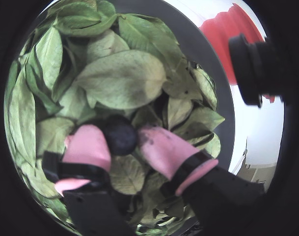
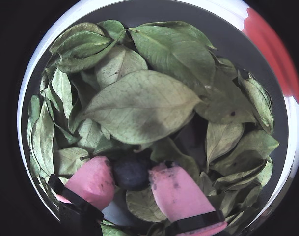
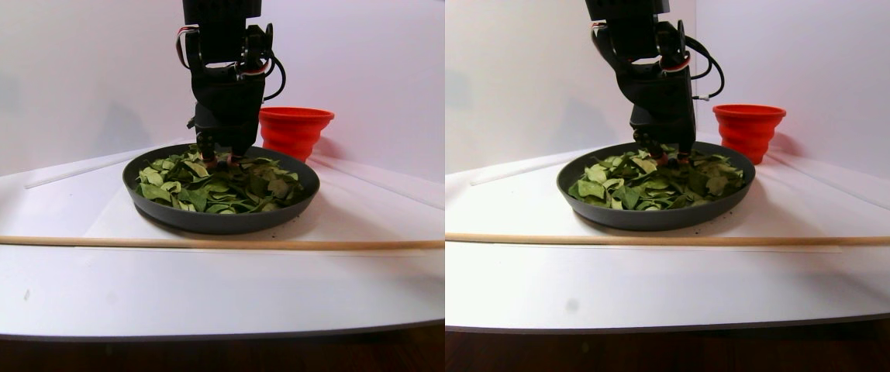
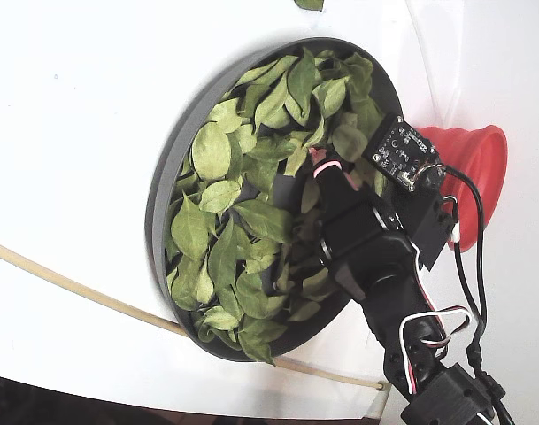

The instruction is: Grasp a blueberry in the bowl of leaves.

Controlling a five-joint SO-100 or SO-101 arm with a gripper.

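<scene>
A dark blueberry (image 1: 121, 133) lies among the green leaves (image 1: 122, 78) in the dark-grey bowl (image 1: 208, 49). My gripper (image 1: 121, 136) has pink fingertips pressed against both sides of the berry, low in the leaves. Another wrist view shows the same: the blueberry (image 2: 131, 172) between the pink fingers (image 2: 95, 179), with leaves (image 2: 139, 105) filling the bowl (image 2: 228, 34). In the stereo pair view the gripper (image 3: 218, 159) dips into the back of the bowl (image 3: 220, 221). In the fixed view the gripper (image 4: 320, 173) is over the leaves (image 4: 242, 221) on the bowl's (image 4: 158, 212) right side. The berry is hidden in these two views.
A red cup (image 3: 295, 128) stands just behind the bowl, and it also shows in the fixed view (image 4: 473, 168) and a wrist view (image 1: 228, 29). A thin wooden stick (image 3: 181, 242) lies across the white table in front of the bowl.
</scene>
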